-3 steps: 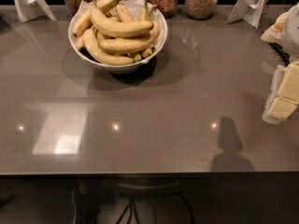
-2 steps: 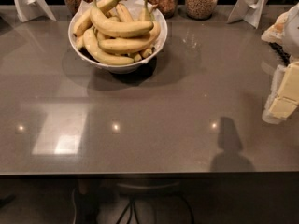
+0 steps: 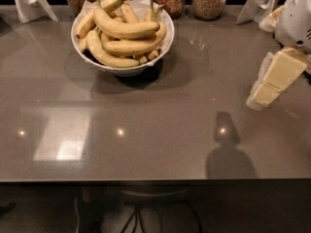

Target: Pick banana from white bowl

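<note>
The white bowl (image 3: pixel 160 50) stands at the far left of the grey table, heaped with yellow bananas. The banana (image 3: pixel 125 29), the longest and thickest, lies across the top of the pile, curved, with its dark greenish stem pointing up at the left. Shorter bananas lie under and beside it. My gripper (image 3: pixel 266 89), cream-coloured, hangs over the right side of the table, far to the right of the bowl and somewhat nearer, holding nothing that I can see. Its shadow falls on the table below it.
Several glass jars (image 3: pixel 209 1) of dry goods line the table's far edge behind the bowl. White stands sit at the far left (image 3: pixel 30 1) and the far right (image 3: pixel 261 3). The table's front edge (image 3: pixel 155 179) runs across the bottom.
My gripper has moved a little left and farther in over the table. The bowl and bananas have not moved.
</note>
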Available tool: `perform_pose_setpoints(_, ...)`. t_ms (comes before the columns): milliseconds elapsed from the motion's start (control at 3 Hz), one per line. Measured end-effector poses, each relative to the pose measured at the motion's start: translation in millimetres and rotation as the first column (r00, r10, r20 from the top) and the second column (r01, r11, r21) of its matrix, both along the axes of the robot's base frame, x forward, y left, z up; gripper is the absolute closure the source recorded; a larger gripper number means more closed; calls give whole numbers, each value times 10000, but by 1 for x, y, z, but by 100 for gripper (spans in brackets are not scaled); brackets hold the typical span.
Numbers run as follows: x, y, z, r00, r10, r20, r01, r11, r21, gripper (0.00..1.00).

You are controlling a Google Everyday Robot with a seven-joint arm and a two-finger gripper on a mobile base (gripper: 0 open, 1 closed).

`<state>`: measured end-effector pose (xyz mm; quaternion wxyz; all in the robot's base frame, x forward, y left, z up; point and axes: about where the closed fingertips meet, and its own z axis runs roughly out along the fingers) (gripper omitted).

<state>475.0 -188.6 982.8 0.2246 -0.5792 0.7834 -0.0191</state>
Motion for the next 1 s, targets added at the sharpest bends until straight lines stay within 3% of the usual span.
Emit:
perform_pose_setpoints(333,29,34,0,9993,20,374,-61,9939,1097,0)
perform_pose_setpoints(1000,76,109,-4,9952,727,653,-873,9618,2595,0)
